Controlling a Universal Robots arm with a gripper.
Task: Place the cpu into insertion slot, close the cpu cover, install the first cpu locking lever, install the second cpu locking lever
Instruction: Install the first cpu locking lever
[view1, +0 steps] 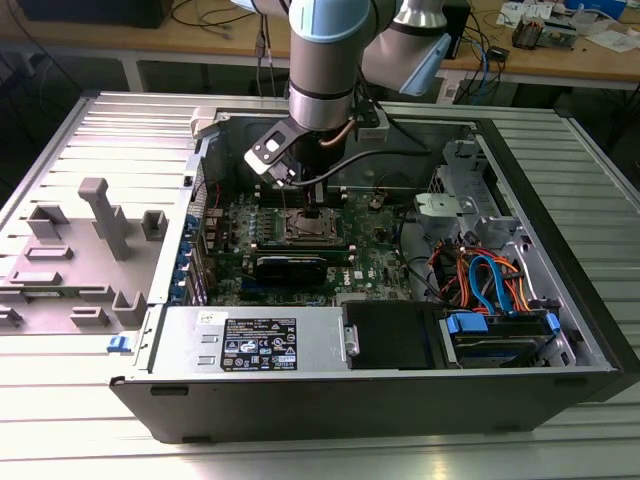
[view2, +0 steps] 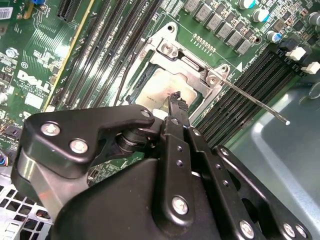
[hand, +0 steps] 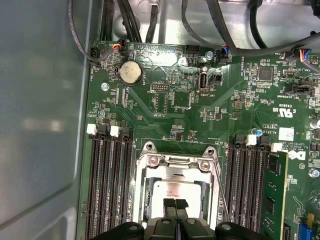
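1. The arm's gripper (hand: 175, 205) hangs straight above the insertion slot (view2: 136, 94), its fingers pressed together with nothing between them. Its tips are at or just over the cpu (hand: 172, 189).
2. The cpu lies flat in the insertion slot, its dull silver top showing through the window of the cpu cover (hand: 175, 172). The cover appears to be down around it.
3. A thin locking lever (view2: 255, 100) runs along one side of the insertion slot, close beside the gripper. Its long axis is roughly in line with the memory slots (hand: 107, 190) flanking the insertion slot, and its free end seems raised and unlatched.
4. The motherboard (hand: 165, 100) carrying the insertion slot sits inside an open computer case (view1: 330, 405), which rests on a ribbed metal surface (view1: 100, 440).
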